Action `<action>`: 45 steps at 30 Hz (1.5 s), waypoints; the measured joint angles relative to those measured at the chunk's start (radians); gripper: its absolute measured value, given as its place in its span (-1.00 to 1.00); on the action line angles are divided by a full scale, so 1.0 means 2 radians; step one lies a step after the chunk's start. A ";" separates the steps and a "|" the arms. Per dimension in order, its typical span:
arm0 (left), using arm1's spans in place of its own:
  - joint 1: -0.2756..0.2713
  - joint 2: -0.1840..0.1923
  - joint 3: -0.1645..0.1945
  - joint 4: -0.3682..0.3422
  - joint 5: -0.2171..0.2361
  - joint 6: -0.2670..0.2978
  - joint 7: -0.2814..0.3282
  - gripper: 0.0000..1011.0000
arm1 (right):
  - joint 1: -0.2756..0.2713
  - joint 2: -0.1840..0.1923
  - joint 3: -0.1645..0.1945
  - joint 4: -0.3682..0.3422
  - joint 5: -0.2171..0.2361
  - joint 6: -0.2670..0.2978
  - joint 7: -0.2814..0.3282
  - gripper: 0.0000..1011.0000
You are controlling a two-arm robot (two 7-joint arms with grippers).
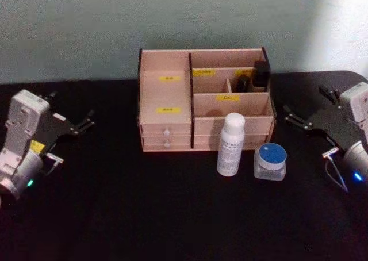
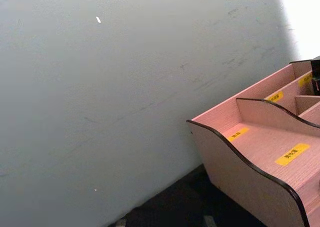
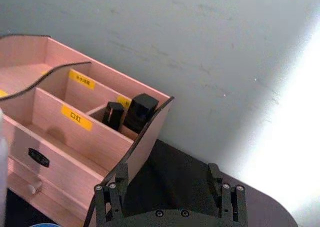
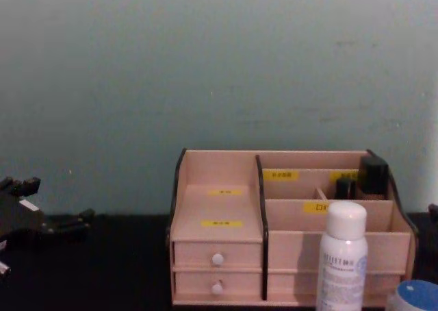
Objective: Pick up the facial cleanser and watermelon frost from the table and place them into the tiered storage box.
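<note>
Left gripper (image 1: 87, 121) and right gripper (image 1: 287, 115), fingers spread, flank the tiered storage box (image 1: 167, 94); facial cleanser (image 1: 232, 144) and blue-lidded watermelon frost (image 1: 270, 160) stand on the tabletop (image 1: 144, 215) before it.

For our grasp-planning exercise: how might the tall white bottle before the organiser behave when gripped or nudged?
The white bottle stands tall and narrow, so a high nudge would probably tip it. Its round, smooth-looking body may slip, and roll once down.

A black tabletop (image 1: 115, 215) meets a pale grey-green wall (image 1: 86, 25). Two small black containers stand upright, just beside each other: a taller container (image 1: 261, 73) right of a shorter container (image 1: 243, 83).
</note>
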 joint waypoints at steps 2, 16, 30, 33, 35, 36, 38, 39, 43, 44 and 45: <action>0.000 0.000 0.000 0.000 0.000 0.000 0.000 0.98 | -0.006 0.004 0.005 -0.008 0.003 -0.001 0.003 0.98; 0.000 0.000 0.000 0.000 0.000 0.000 0.000 0.98 | -0.081 0.063 0.025 -0.093 0.036 -0.028 0.097 0.98; 0.000 0.000 0.000 0.000 0.000 0.000 0.000 0.98 | -0.072 0.043 0.002 -0.082 0.066 -0.034 0.194 0.98; 0.000 0.000 0.000 0.000 0.000 0.000 0.000 0.98 | -0.065 0.035 -0.001 -0.074 0.071 -0.029 0.205 0.98; 0.000 0.000 0.000 0.000 0.000 0.000 0.000 0.98 | -0.058 0.026 -0.004 -0.065 0.075 -0.023 0.214 0.98; 0.000 0.000 0.000 0.000 0.000 0.000 0.000 0.98 | -0.054 0.020 -0.005 -0.059 0.078 -0.019 0.219 0.98; 0.000 0.000 0.000 0.000 0.000 0.000 0.000 0.98 | -0.050 0.015 -0.005 -0.054 0.080 -0.015 0.223 0.98; 0.000 0.000 0.000 0.000 0.000 0.000 0.000 0.98 | -0.047 0.012 -0.006 -0.051 0.081 -0.014 0.225 0.98; 0.000 0.000 0.000 0.000 0.000 0.000 0.000 0.98 | -0.037 -0.001 -0.006 -0.037 0.085 -0.006 0.234 0.98; 0.000 0.000 0.000 0.000 0.000 0.000 0.000 0.98 | -0.034 -0.007 -0.006 -0.030 0.086 -0.004 0.237 0.98; 0.000 0.000 0.000 0.000 0.000 0.000 0.000 0.98 | -0.031 -0.009 -0.007 -0.027 0.086 -0.002 0.239 0.98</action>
